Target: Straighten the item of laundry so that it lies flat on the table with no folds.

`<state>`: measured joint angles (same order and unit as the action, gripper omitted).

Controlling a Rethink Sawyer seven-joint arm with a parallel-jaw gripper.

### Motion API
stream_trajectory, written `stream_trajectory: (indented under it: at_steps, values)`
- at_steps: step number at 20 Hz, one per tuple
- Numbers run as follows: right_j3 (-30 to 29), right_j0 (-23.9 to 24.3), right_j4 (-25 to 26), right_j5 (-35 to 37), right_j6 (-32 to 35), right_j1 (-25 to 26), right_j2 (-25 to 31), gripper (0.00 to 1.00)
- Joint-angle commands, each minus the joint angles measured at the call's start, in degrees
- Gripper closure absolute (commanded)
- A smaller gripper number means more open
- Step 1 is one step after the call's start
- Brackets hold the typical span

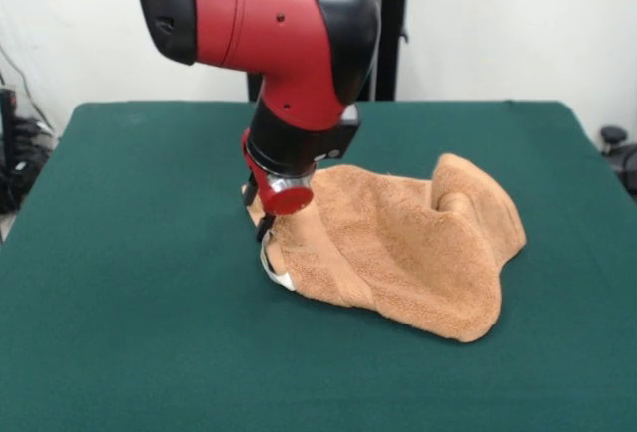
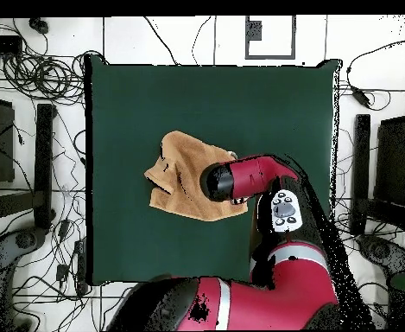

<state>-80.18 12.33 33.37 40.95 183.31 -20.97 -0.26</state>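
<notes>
From the front, jaws pinch the rumpled towel's corner; overhead hides this.

From my remote station: even, soft room light on the table; faint shadow under the towel (lower right).

The towel lies on the desk, near the desk's middle. In the front view the arm comes down from above onto the towel's left edge, and the pincer sits at that edge, close to the desk surface. The towel's right part is humped upward (not flat). In the overhead view the arm covers the towel's right side.
</notes>
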Motion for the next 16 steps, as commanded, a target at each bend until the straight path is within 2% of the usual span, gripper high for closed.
stream_trajectory:
  at_steps: [1,6,10,16]
  values:
    - [-1.8,2.4,0.9,-4.8,-13.6,5.2,8.6,0.0]
    - [-5.3,4.1,1.3,-3.4,-15.7,0.9,9.2,0.0]
    - [-7.7,4.3,1.8,-4.0,-15.0,-2.5,9.6,0.0]
    - [-10.8,4.4,0.1,0.1,-15.2,-8.5,11.0,0.0]
